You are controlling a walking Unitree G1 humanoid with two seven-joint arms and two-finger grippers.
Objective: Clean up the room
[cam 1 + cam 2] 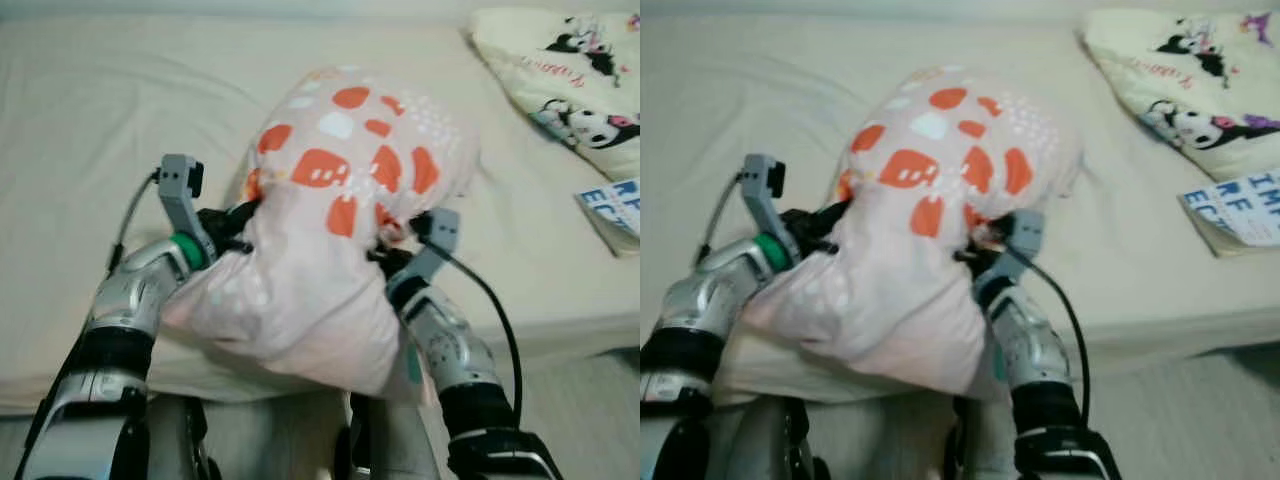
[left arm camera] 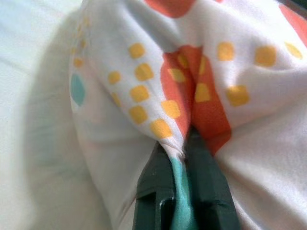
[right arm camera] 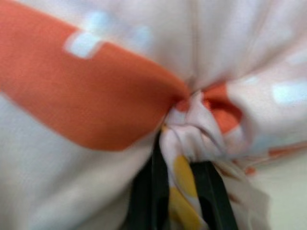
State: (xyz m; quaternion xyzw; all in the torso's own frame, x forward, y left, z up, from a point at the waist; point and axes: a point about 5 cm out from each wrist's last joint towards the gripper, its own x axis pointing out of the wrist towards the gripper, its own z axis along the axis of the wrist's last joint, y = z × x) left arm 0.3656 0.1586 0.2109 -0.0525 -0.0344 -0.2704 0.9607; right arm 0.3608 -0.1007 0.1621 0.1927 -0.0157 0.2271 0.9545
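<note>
Pillow (image 1: 340,240): pale pink, soft and bunched, with orange patches, white marks and small yellow squares; held up over the near edge of the bed (image 1: 90,130).
Left gripper (image 2: 184,153): fingers pinched tight on a fold of the pillow's left side.
Right gripper (image 3: 180,158): fingers clamped on a gathered fold of its right side.
Count: one lifted pillow, one cartoon-print pillow (image 1: 570,75) at the bed's far right, one book (image 1: 612,212) beside it, two grippers.
</note>
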